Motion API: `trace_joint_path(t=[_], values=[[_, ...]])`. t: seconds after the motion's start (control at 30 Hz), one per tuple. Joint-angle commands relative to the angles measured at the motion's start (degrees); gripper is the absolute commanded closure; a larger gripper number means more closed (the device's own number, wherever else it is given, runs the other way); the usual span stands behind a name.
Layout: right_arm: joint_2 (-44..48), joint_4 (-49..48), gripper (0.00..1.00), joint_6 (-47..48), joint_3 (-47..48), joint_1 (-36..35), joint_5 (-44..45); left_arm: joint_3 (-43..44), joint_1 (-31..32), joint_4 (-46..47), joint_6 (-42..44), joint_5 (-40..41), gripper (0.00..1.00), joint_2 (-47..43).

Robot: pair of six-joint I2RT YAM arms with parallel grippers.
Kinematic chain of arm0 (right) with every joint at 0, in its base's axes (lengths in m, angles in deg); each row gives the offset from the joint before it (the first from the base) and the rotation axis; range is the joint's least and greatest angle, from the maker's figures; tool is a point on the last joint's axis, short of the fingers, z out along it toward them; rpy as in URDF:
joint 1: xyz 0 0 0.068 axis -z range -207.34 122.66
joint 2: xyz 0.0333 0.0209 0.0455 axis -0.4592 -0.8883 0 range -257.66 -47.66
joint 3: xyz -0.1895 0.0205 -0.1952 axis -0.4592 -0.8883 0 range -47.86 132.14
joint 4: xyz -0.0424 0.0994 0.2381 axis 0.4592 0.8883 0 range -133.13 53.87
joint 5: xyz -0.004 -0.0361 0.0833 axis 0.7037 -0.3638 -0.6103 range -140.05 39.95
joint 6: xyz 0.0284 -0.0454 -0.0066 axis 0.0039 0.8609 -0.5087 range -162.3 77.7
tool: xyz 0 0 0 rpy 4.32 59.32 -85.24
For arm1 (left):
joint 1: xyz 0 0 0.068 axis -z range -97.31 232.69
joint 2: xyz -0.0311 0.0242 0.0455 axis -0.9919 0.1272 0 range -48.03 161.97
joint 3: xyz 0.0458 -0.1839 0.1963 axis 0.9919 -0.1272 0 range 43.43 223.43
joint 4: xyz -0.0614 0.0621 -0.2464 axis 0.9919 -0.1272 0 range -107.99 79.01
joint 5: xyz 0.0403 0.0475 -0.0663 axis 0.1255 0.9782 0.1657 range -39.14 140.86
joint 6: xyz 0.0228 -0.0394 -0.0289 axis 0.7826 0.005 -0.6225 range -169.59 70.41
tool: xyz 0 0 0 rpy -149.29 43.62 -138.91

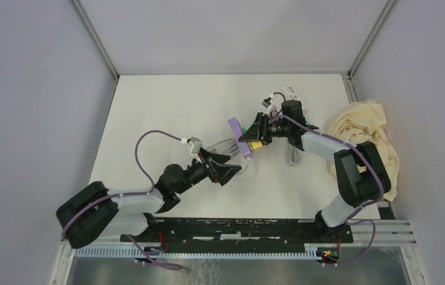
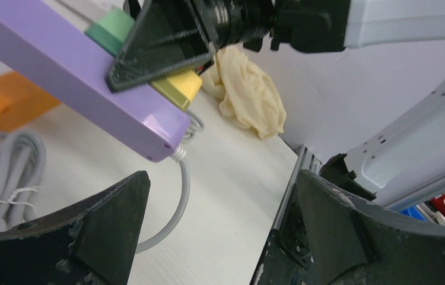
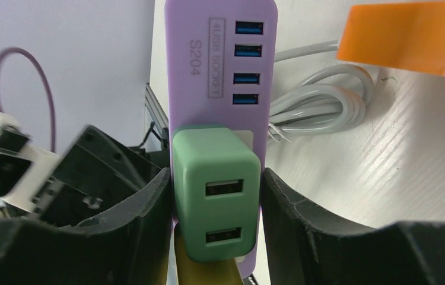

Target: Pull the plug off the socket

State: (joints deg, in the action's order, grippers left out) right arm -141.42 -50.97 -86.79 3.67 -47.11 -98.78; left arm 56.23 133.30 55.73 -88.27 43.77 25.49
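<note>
Plainly — socket (image 3: 226,59) bearing green plug (image 3: 217,190): "4USB SOCKET S204".

Left arm (image 1: 128,202) low, reaching forward-right from base; left gripper (image 1: 234,166) jaws spread wide, nothing between them. Right arm (image 1: 359,172) bent at elbow, forearm angled left toward centre; right gripper (image 1: 249,139) fingers (image 3: 143,225) pressed on both sides of green plug (image 3: 217,190). Grippers near, apart

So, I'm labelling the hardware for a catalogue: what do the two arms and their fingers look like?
Left arm and right arm: pale grey shells, black joints, a purple cable strung along each. Fingers are matte black, wedge-shaped, scuffed at the edges.
</note>
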Motion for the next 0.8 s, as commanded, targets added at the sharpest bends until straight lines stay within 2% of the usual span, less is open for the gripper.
trace_joint_path(t=[0.0,0.17,0.3,0.43,0.57,0.77], values=[[4.7,-2.0,0.99,11.7,3.4,-0.2,-8.8,-3.9,0.1,-11.2,9.0,7.1,0.01,-14.9],[9.9,-0.9,1.00,23.8,2.5,-0.3,-13.3,-7.2,-0.6,-15.1,10.1,7.0,0.01,-28.4],[15.8,4.5,0.99,38.7,1.3,-1.4,-15.0,-10.6,-0.6,-8.1,9.3,4.6,0.01,-30.9],[20.8,8.1,0.94,50.6,-0.3,-2.4,-16.8,-8.0,-1.3,-4.6,9.3,-3.9,0.01,-25.8],[22.0,8.4,0.93,53.0,-0.9,-3.0,-19.8,-6.0,-2.8,5.5,6.4,-11.0,0.01,-18.7],[23.3,12.0,0.92,59.1,-1.2,-5.2,-22.2,-2.4,-7.5,13.7,4.1,-14.5,0.01,-11.2]])
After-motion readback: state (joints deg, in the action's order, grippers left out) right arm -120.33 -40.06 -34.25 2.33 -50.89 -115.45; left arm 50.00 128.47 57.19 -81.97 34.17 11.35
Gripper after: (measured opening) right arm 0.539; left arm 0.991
